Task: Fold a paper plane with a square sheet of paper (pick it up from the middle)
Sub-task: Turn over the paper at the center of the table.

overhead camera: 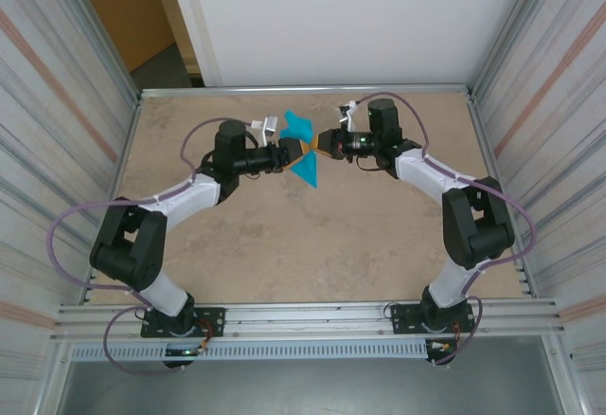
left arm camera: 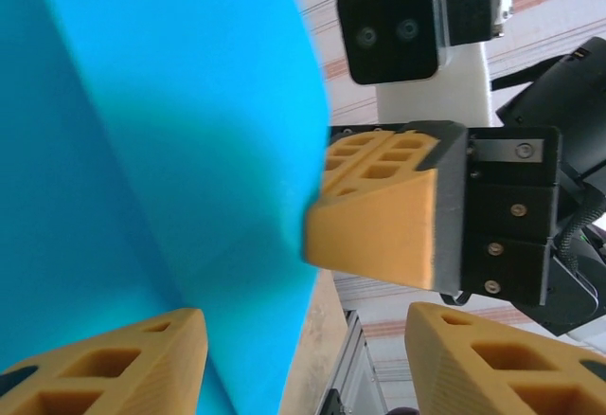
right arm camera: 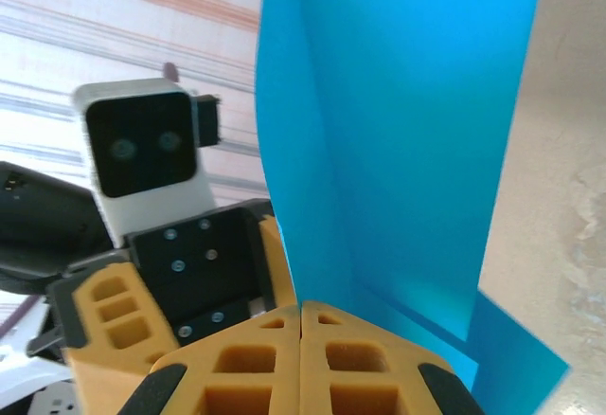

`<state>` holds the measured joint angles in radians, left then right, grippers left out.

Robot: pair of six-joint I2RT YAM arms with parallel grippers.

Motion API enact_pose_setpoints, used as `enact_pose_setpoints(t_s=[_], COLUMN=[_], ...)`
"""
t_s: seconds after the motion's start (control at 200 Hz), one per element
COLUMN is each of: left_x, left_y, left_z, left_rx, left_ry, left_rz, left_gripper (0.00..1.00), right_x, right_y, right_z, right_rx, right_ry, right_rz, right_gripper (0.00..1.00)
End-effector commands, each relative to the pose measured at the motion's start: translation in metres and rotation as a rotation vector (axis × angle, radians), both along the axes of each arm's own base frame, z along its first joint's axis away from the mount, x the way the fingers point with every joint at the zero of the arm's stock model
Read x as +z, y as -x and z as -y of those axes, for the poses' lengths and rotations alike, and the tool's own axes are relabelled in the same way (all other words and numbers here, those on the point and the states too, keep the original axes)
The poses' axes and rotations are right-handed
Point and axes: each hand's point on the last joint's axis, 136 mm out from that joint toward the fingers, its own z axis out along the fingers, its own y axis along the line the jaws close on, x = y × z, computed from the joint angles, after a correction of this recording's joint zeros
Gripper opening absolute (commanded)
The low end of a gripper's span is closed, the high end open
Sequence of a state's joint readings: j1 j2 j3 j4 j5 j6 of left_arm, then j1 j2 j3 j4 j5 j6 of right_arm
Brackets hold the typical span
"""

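1. The right pincer (right arm camera: 301,313) sits closest in the right wrist view. Its two orange fingers are pressed flat together, pinching the lower edge of the blue paper (right arm camera: 407,131).
2. The paper rises upright from that grip. It has one long crease and a folded flap low on the right.
3. The left pincer (left arm camera: 305,325) has its fingers standing apart. One is just beside the paper's face, and the right pincer's tip sits between them.
4. From above, both pincers meet over the far middle of the table (overhead camera: 284,244), with paper sticking out on either side.
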<state>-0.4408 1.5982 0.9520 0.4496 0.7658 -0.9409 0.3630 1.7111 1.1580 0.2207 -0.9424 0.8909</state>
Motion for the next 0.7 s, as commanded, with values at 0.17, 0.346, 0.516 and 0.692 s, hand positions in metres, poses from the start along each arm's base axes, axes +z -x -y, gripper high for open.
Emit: enact_pose_setpoints(t_s=[0.17,0.346,0.516,0.692], left_x=[0.013,0.022,0.032,0.035], left_y=[0.002,0.003,0.005,0.006], left_z=[0.001,0.008,0.014,0.015], left_rx=[0.001,-0.042,-0.076,-0.083], left_ry=[-0.017,0.025,0.076,0.083], left_rz=[0.044,0.063,0.079,0.080], left_gripper=[0.59,0.60,0.52,0.42], right_x=[0.034,0.037,0.038,0.036], right_y=[0.005,0.007,0.006,0.005], right_z=[0.008,0.005,0.005,0.007], right_rx=[0.001,0.018,0.018,0.012], right_ry=[-0.080,-0.103,-0.111,-0.111], right_rz=[0.032,0.026,0.021,0.012], right_gripper=[0.02,0.02,0.03,0.04])
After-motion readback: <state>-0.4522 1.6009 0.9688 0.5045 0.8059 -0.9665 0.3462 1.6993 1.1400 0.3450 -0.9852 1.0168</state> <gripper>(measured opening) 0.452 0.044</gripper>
